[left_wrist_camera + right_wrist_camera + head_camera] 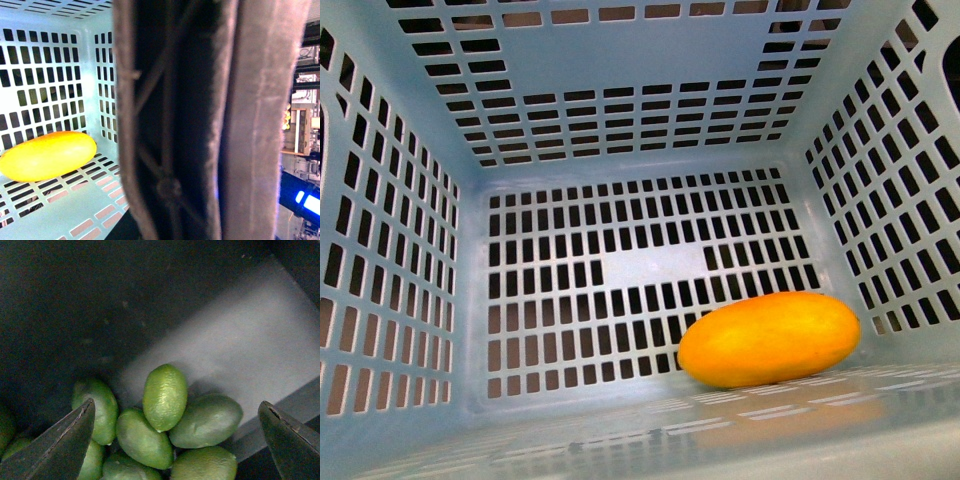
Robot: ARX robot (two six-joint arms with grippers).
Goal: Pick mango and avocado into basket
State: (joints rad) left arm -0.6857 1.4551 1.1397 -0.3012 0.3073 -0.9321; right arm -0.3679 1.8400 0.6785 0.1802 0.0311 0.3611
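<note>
mango in basket | I read right pincer spread, top avocado centred in its gap; long axis crosses closing line; right arm nearer

basket floor free left of mango | avocados packed touching between spread right claw

- Front view: bright, even light; the basket's near wall is blurred, with pale glare.
- Left wrist view: left claw looms dark, unfocused.
- Right wrist view: dim, deep shadows.
</note>
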